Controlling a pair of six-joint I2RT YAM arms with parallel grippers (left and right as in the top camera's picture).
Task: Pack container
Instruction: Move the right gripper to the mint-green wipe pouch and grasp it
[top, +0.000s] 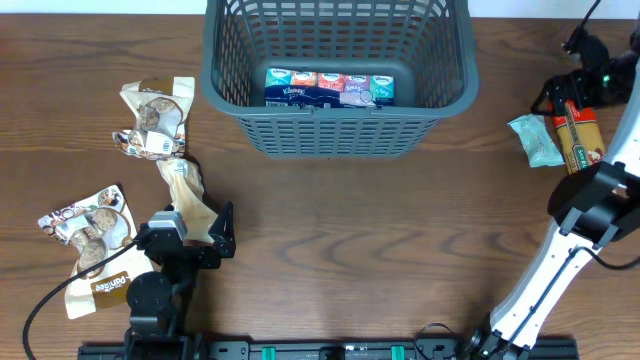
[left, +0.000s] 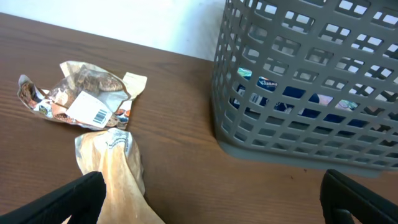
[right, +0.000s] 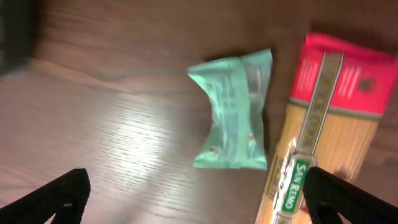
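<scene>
The basket (top: 340, 75) sits at 12 o'clock on the table, upright, with its open top facing the overhead camera. A row of tissue packs (top: 330, 88) lies on its floor against the near wall, and that is all I can see packed. I judge the job barely begun, with 5 packets left outside. At 10 o'clock lies a crumpled biscuit bag (top: 152, 118). Touching its near end, a tan bag (top: 185, 190) trails down toward my left gripper (left: 214, 177) at 8 o'clock. A second biscuit bag (top: 88, 232) lies further left, near 9 o'clock. My left gripper is spread wide and holds nothing. The tan bag's tail lies just inside its left finger and the basket's corner looms ahead to the right, so that bag looks like my next pick. At 2 o'clock, my right gripper (right: 198, 177) hangs over a green packet (right: 235, 112) and a pasta packet (right: 323, 134) lying side by side. Its jaws are also wide apart and empty. The table (top: 400, 250) is dark brown wood grain, bare between the 2 arms, with a shine on it under my right wrist. A white wall (left: 161, 25) stands behind it.
</scene>
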